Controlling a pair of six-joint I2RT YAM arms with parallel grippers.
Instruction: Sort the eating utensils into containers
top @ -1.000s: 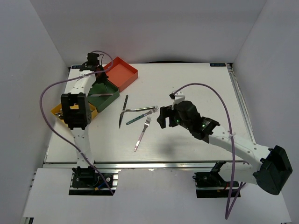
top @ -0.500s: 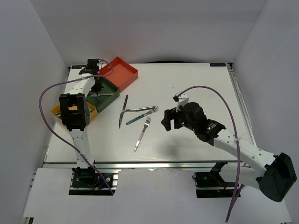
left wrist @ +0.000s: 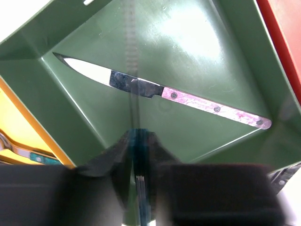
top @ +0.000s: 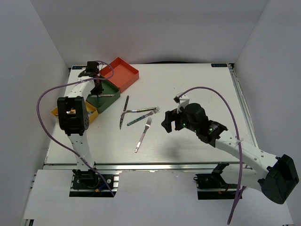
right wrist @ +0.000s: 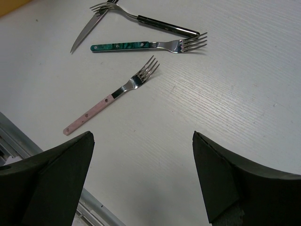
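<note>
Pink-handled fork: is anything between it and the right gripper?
Nothing visible. The pink-handled fork lies alone on bare table, apart from the teal-handled fork, with the right gripper open and facing it.

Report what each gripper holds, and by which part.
Left gripper pinches a slim metal utensil over the green tray; seen edge-on, so type and held part cannot be told. Right gripper is open, holding nothing.

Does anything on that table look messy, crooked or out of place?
Only one thing: on the table a dark-handled fork lies with its prongs across a loose knife, so the two overlap. The pink-handled fork lies on its own, and the pink-handled knife in the green tray lies flat.
</note>
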